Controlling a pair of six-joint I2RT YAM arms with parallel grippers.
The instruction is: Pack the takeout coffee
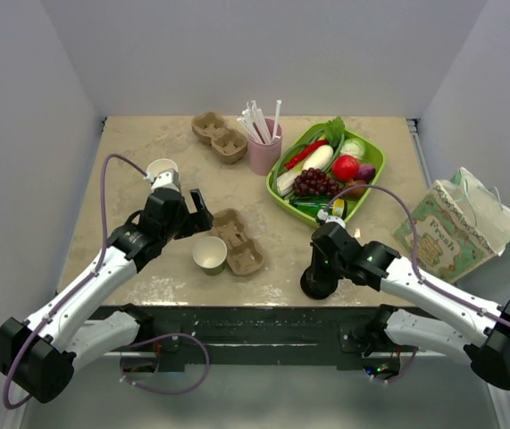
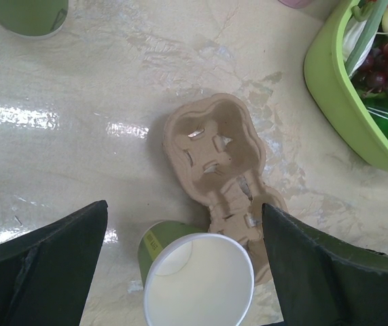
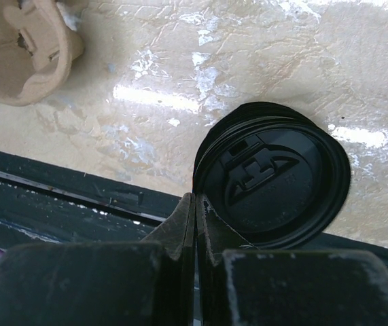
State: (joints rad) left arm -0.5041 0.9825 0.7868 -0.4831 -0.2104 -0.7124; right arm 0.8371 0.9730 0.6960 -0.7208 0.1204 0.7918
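No cup with a black lid on it shows in any view. A lidless paper cup (image 1: 210,255) with green sides stands beside a brown cardboard carrier (image 1: 241,241). My left gripper (image 1: 188,210) hovers just above and behind it, jaws wide open and empty; in the left wrist view the cup (image 2: 197,282) sits between my fingers, with the left gripper (image 2: 183,206) over the carrier (image 2: 214,142). A low stack of black lids (image 1: 317,284) stands at the table's front edge. My right gripper (image 1: 319,266) is down on it, the right gripper (image 3: 197,200) pinched shut on the top lid's (image 3: 275,176) left rim.
A second green-sided cup (image 1: 161,168) stands behind my left arm and shows in the left wrist view (image 2: 30,13). Another carrier (image 1: 219,134) and a pink cup of straws (image 1: 263,147) stand at the back. A green tray (image 1: 372,186) holds toy produce. A printed bag (image 1: 455,228) lies at the right.
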